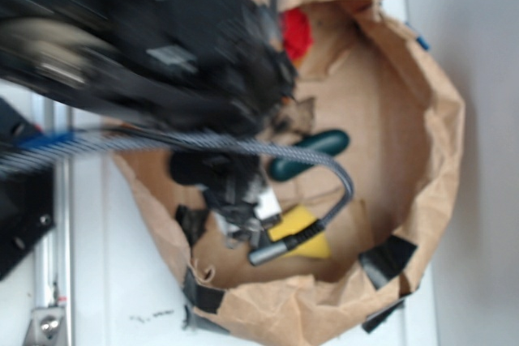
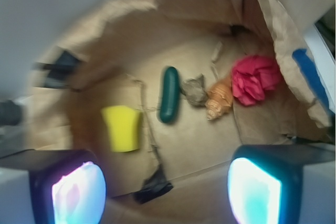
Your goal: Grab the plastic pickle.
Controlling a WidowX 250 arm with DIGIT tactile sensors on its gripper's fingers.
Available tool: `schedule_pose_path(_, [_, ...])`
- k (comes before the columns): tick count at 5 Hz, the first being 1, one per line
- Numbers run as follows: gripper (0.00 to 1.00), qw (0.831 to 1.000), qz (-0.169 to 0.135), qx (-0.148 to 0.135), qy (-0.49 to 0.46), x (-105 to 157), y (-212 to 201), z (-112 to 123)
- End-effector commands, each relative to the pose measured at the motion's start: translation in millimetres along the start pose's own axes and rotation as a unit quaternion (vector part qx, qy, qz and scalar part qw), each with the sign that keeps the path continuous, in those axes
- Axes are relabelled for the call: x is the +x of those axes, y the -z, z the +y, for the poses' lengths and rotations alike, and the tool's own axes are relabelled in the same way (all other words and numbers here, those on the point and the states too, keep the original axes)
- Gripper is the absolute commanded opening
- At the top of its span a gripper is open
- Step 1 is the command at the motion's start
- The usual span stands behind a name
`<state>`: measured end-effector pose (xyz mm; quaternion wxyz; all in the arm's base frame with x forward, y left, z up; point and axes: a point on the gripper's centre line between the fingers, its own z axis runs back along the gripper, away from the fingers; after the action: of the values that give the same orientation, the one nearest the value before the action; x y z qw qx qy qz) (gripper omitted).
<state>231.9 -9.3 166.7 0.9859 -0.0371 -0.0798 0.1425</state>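
Note:
The plastic pickle (image 2: 169, 94) (image 1: 310, 154) is dark green and sausage-shaped, lying flat on the floor of a rolled-down brown paper bag (image 2: 131, 14) (image 1: 442, 119). My gripper (image 2: 167, 190) hangs above the bag, open, its two glowing pads (image 2: 79, 195) wide apart with nothing between them. The pickle lies well ahead of the pads, apart from them. In the exterior view the blurred black arm (image 1: 162, 46) covers the bag's left half but the gripper's fingers show below it.
A yellow sponge wedge (image 2: 122, 127) (image 1: 302, 231) lies left of the pickle. A grey crumpled piece (image 2: 195, 91), a tan spiral seashell (image 2: 219, 99) and a red crumpled object (image 2: 256, 78) (image 1: 296, 32) lie to its right. Black tape scraps (image 2: 153, 186) mark the bag.

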Motion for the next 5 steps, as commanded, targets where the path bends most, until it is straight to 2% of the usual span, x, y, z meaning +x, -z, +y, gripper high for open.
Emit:
schedule_pose_path(1, [1.0,1.0,-0.005,0.014,0.01,22.9,47.6,-11.9])
schedule_pose_path(3, [1.0,0.999,0.009,0.004,-0.035,50.2,93.8,-7.0])
schedule_pose_path(5, [1.0,0.999,-0.012,-0.019,-0.046,48.7,91.5,0.8])
